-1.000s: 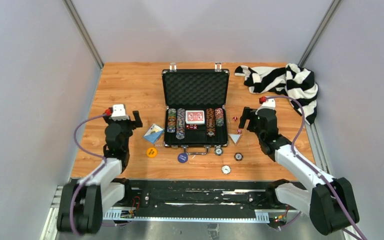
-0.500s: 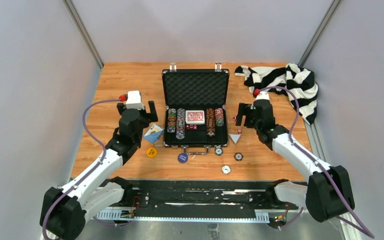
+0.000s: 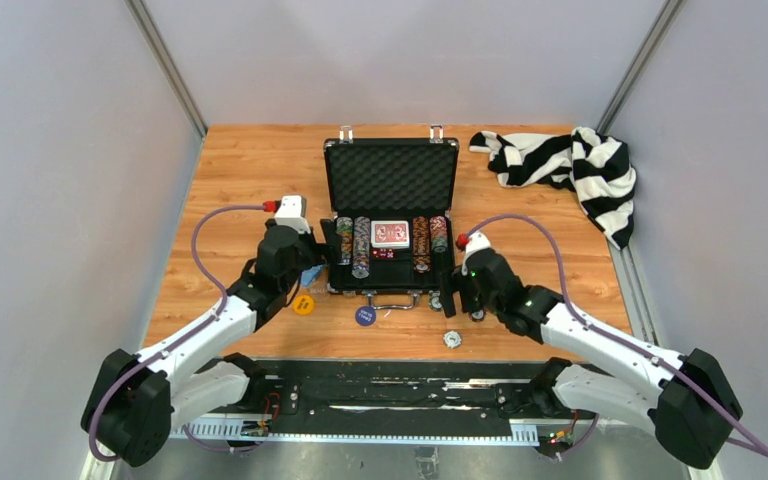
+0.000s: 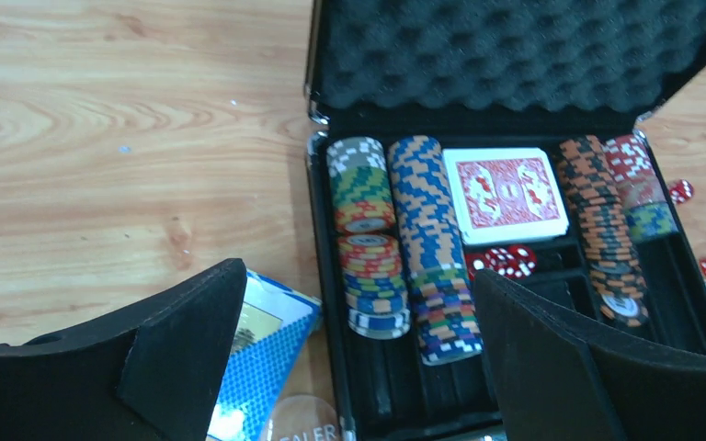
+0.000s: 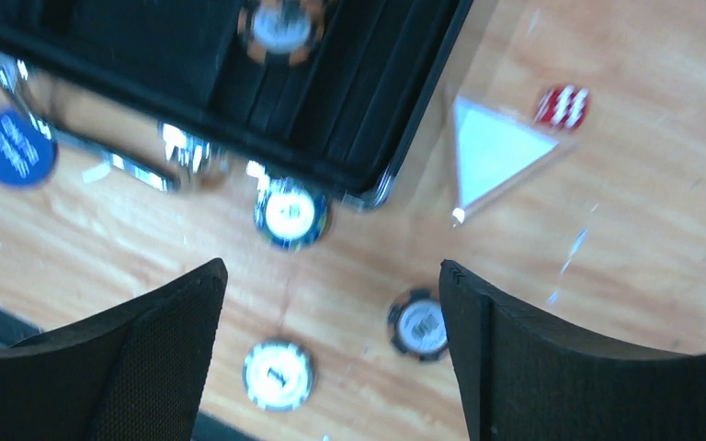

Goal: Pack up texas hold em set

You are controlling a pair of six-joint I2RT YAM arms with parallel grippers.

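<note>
The black briefcase (image 3: 390,175) lies open mid-table with its foam lid up. Its tray holds rows of poker chips (image 4: 368,234), a red card deck (image 4: 506,193) and red dice (image 4: 506,262). My left gripper (image 3: 322,247) (image 4: 358,276) hovers open over the tray's left front. A blue card deck (image 4: 267,354) and a clear dealer button (image 4: 308,423) lie on the table under it. My right gripper (image 3: 452,290) (image 5: 331,276) hangs open at the case's front right corner, over a white chip (image 5: 278,374), a black chip (image 5: 418,325) and a blue-rimmed chip (image 5: 290,213).
An orange button (image 3: 303,303) and a blue button (image 3: 365,316) lie in front of the case by its metal handle (image 5: 119,165). A clear triangle (image 5: 492,152) and a red die (image 5: 562,106) sit right of the case. The striped cloth (image 3: 570,165) is heaped at the back right.
Both arms have swung inward to the case. The left gripper went right to the tray's left front. The right one came forward and left, over the loose chips.
</note>
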